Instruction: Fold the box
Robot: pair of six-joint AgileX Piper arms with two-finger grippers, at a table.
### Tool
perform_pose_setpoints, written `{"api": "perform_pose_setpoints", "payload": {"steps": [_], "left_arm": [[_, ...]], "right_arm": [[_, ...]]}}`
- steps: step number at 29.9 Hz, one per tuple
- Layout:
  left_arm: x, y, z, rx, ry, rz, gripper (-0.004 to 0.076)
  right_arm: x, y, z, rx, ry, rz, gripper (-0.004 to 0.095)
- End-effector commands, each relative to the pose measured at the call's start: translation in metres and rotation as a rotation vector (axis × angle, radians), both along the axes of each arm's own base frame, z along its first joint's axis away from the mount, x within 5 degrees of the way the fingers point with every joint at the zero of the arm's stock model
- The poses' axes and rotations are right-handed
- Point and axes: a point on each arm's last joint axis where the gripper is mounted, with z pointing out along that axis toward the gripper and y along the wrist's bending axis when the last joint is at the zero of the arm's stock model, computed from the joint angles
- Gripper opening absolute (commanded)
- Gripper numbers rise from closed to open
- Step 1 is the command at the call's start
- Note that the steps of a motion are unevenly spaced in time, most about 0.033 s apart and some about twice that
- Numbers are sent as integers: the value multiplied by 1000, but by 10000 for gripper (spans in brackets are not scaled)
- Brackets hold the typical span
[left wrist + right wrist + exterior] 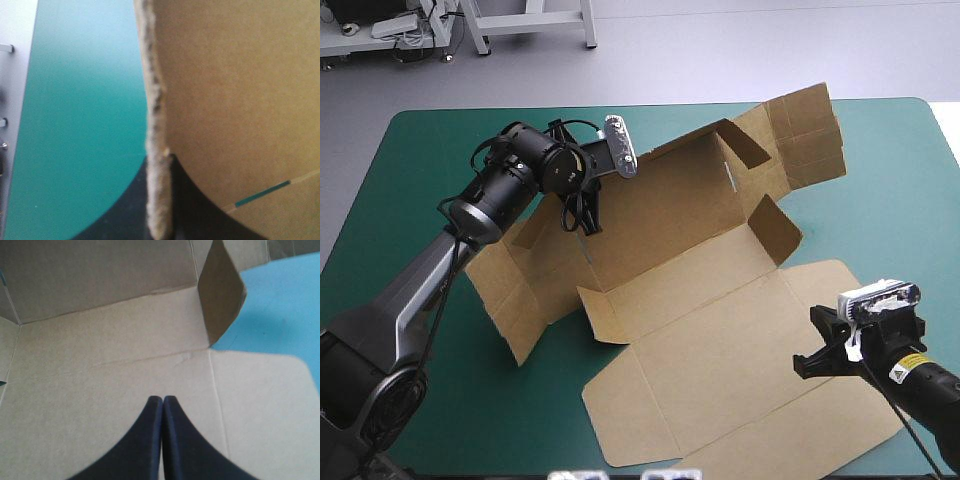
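high view: we see the brown cut cardboard box partly raised on the teal-green cover; left gripper pinches its raised wall, right gripper is closed over its flat panel.

We find the box filling the middle of the desk. Its raised far walls and the upright flap at its right end bar any low pass across, and the left gripper, clamped on one wall's edge, brings its arm slanting over the near-left stretch. Bare teal-green cover lies open along the right side and at the left corners, and above the flat near panel we see only the right gripper hanging, fingers pressed together.
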Motion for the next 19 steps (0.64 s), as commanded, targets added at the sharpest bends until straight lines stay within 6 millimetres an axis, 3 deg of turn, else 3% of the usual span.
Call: {"api": "perform_pose_setpoints", "payload": {"steps": [1, 10, 19], "left_arm": [[-12, -3, 39, -49, -202, 3, -9], [-32, -23, 37, 21, -323, -126, -9], [-72, -1, 10, 16, -522, -192, -9]], "right_arm": [[8, 1, 37, 48, -131, -16, -18], [39, 8, 87, 14, -146, -3, -18], [85, 19, 133, 5, -170, 4, -18]]}}
